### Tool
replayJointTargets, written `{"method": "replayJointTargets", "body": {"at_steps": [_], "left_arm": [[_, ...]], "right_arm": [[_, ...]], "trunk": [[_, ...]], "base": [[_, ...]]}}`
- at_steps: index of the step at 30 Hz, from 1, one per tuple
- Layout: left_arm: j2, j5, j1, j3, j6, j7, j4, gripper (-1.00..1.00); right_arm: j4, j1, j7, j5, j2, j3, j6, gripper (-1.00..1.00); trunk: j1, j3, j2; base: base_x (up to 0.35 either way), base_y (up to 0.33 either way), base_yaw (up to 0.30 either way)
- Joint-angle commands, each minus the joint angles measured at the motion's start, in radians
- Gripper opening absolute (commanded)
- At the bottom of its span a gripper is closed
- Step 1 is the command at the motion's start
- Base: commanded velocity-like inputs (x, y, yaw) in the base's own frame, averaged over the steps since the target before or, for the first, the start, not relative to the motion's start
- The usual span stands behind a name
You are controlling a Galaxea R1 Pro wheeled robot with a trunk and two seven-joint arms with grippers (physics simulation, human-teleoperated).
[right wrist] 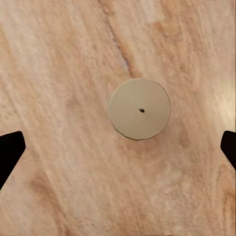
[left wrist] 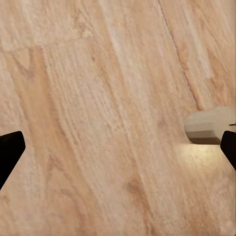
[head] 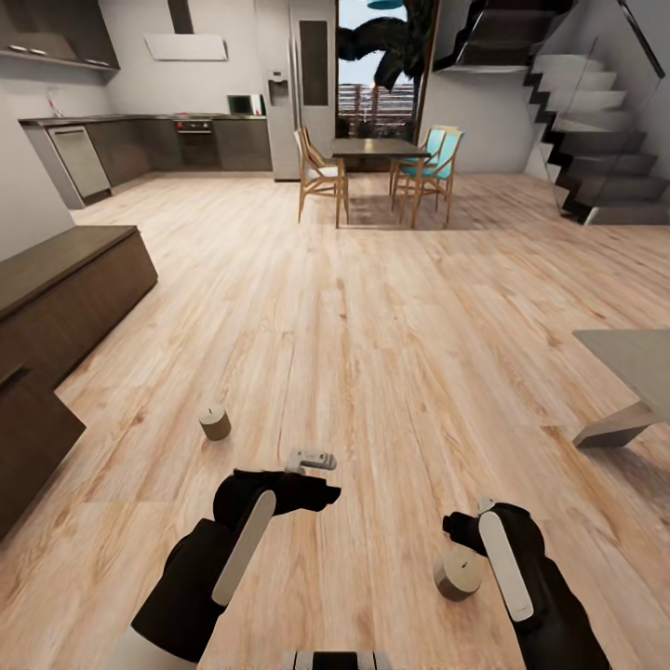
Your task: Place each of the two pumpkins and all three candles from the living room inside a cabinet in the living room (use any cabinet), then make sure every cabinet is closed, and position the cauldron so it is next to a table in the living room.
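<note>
Two candles stand on the wooden floor. My right gripper (right wrist: 118, 147) hangs open straight above one candle (right wrist: 140, 109), whose pale top and wick sit between the spread fingertips; this same candle (head: 457, 574) lies beside my right wrist. The other candle (head: 214, 422) stands to the front left. My left gripper (head: 312, 460) is open over bare floor, with a candle (left wrist: 209, 125) near one fingertip (left wrist: 228, 147). The dark brown cabinet (head: 70, 279) runs along the left wall. The pumpkins and the cauldron are out of view.
A dark panel (head: 33, 433) juts out from the cabinet's near end at lower left. A pale low table (head: 628, 358) stands at the right. Farther off are a dining table (head: 377, 149) with chairs, the kitchen and stairs (head: 596, 121).
</note>
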Motion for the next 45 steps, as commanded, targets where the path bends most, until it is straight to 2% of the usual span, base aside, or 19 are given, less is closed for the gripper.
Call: {"method": "replayJointTargets", "body": {"at_steps": [1,7,12,16,22,29,36,45], "left_arm": [[0.000,0.011,-0.001,-0.001,0.004,0.010,-0.002,1.00],[0.000,0.011,-0.001,0.000,0.003,0.010,-0.004,1.00],[0.000,0.011,-0.001,0.000,0.002,0.010,-0.003,1.00],[0.000,0.011,-0.001,0.001,0.002,0.011,-0.004,1.00],[0.000,0.011,-0.001,0.000,0.003,0.011,-0.008,1.00],[0.000,0.011,0.000,0.000,0.012,0.012,-0.058,1.00],[0.001,0.012,0.000,0.006,0.012,0.010,-0.066,1.00],[0.002,0.014,0.000,0.008,0.012,0.007,-0.067,1.00]], "right_arm": [[0.011,-0.027,-0.008,-0.011,0.001,0.001,0.002,1.00],[0.096,-0.121,-0.005,-0.012,0.001,0.008,-0.001,1.00],[0.161,-0.155,-0.005,-0.009,-0.001,0.019,-0.048,1.00],[0.189,-0.174,-0.009,-0.004,-0.005,0.021,-0.059,1.00],[0.198,-0.181,-0.009,-0.003,-0.009,0.022,-0.063,1.00],[0.199,-0.182,-0.008,0.000,-0.013,0.021,-0.062,1.00],[0.197,-0.182,-0.009,-0.001,-0.027,0.017,-0.062,1.00],[0.191,-0.181,-0.010,0.002,-0.031,0.012,-0.062,1.00]], "trunk": [[0.000,-0.005,-0.001],[0.003,-0.028,-0.002],[0.003,-0.032,-0.002],[0.005,-0.047,-0.003],[0.008,-0.071,-0.005],[0.011,-0.098,-0.006],[0.014,-0.125,-0.008],[0.018,-0.160,-0.010]], "base": [[0.000,0.000,0.000],[0.000,0.000,0.000],[0.000,0.000,0.000],[0.000,0.000,0.000],[0.000,0.000,0.000],[0.000,0.000,0.000],[0.000,0.000,0.000],[0.000,0.000,0.000]]}}
